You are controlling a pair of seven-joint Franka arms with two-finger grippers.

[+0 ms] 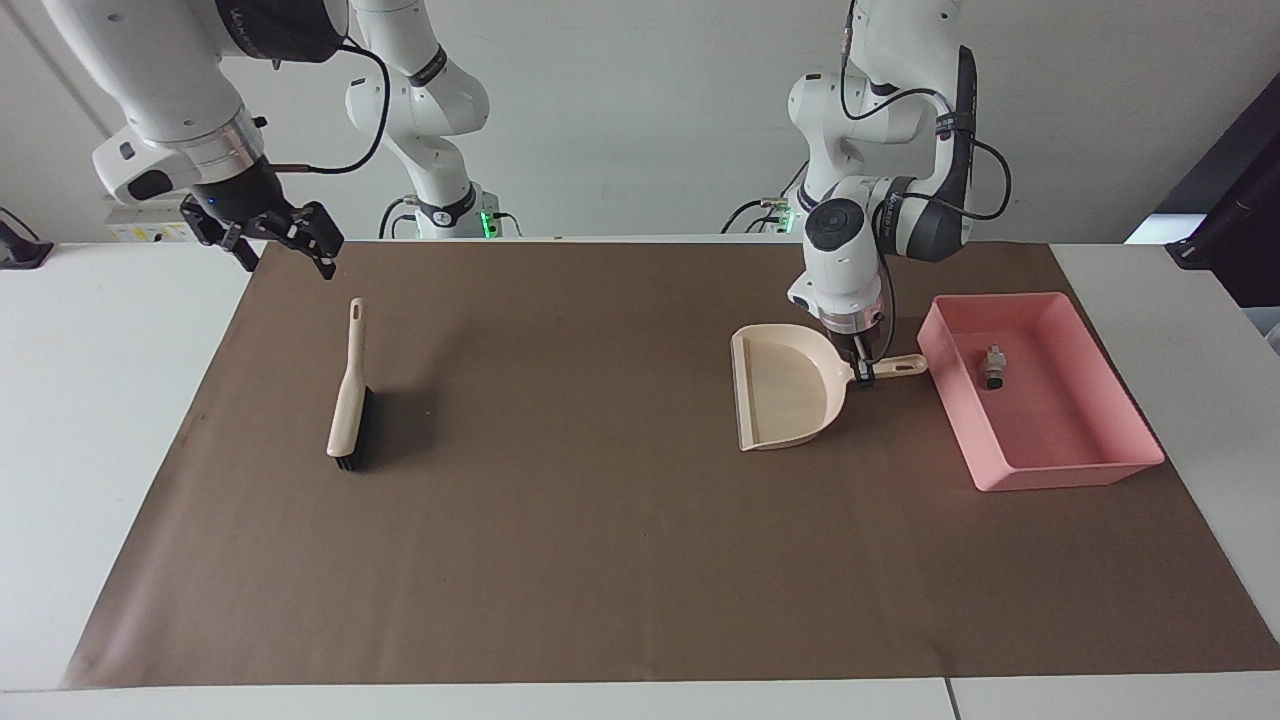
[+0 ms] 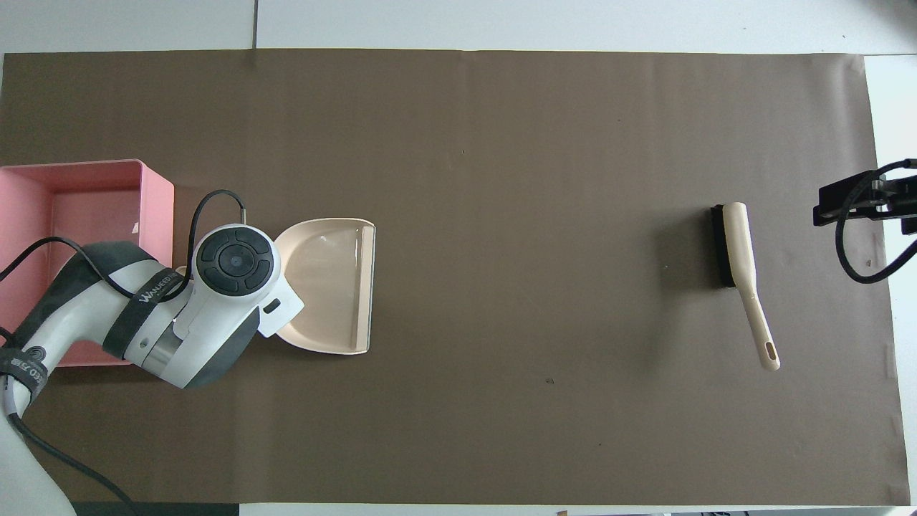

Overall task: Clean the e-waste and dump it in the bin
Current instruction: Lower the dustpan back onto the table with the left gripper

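The pink bin (image 1: 1062,470) stands at the left arm's end of the table. Two tiny e-waste parts (image 1: 992,366) lie together in it, a pale one and a black one. My left gripper (image 1: 862,372) is shut on the handle of the beige dustpan (image 1: 785,385), which lies level on the mat beside the bin and looks empty. In the overhead view the left wrist hides that gripper and part of the bin (image 2: 156,204); the dustpan (image 2: 329,287) shows there. My right gripper (image 1: 288,243) is open and empty, raised over the mat's edge near the brush head.
A beige brush (image 1: 348,395) with black bristles lies on the brown mat (image 1: 600,520) toward the right arm's end; it also shows in the overhead view (image 2: 741,265). Bare white table (image 1: 100,400) surrounds the mat.
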